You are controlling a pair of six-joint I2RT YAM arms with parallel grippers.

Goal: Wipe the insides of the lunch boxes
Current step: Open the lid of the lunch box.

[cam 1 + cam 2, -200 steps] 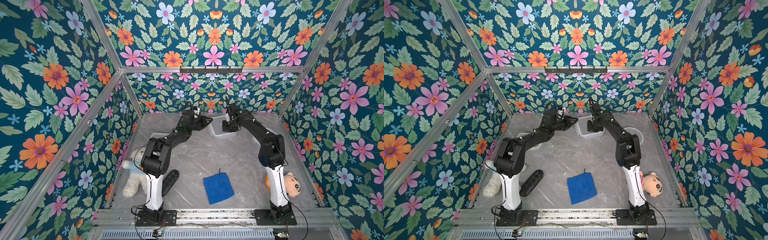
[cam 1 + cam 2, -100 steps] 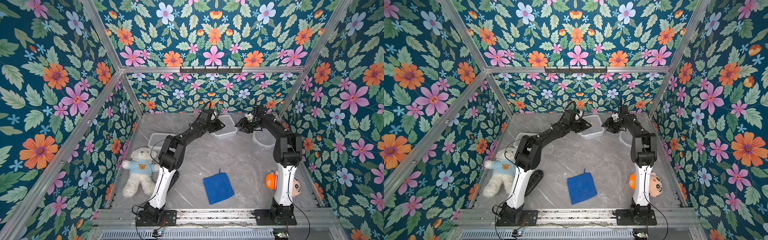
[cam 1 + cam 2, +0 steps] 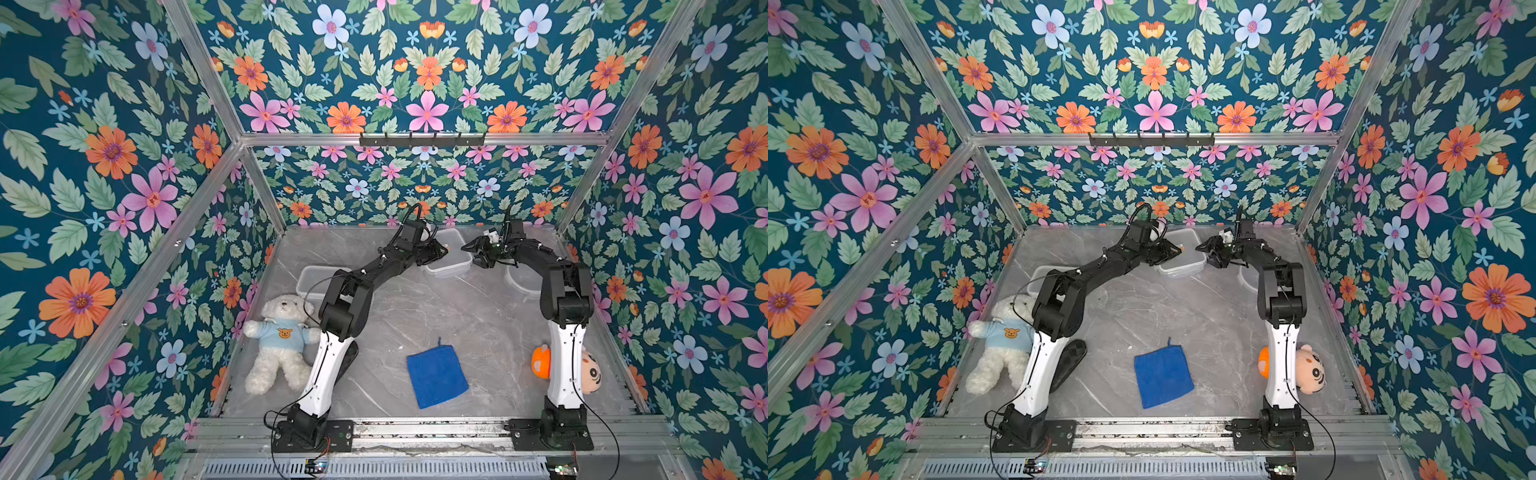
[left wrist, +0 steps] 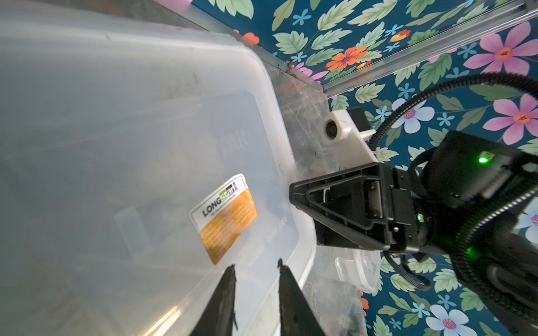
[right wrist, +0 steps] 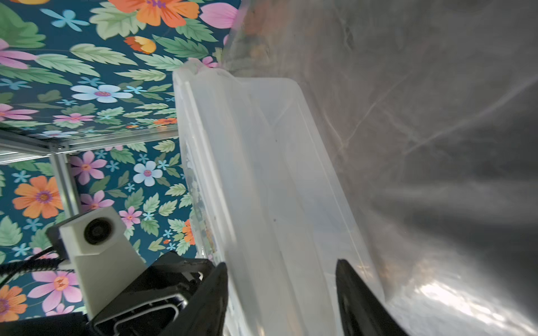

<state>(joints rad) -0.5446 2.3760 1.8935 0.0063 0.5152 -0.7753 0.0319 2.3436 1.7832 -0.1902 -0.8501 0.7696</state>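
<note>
While the large square lunch box (image 3: pixel 457 249) sits at the far middle of the table (image 3: pixel 436 316), the left gripper (image 4: pixel 255 265) is over its inside near the left rim, fingers nearly together, both on the inner side of the wall. The right gripper (image 5: pixel 281 261) straddles the opposite wall, jaws well apart. The smaller rectangular lunch box (image 3: pixel 309 280) stands at the left behind the left arm, and the round lunch box (image 3: pixel 519 282) at the right, partly hidden. The blue cloth (image 3: pixel 436 376) lies flat at the near middle, well apart from all three.
</note>
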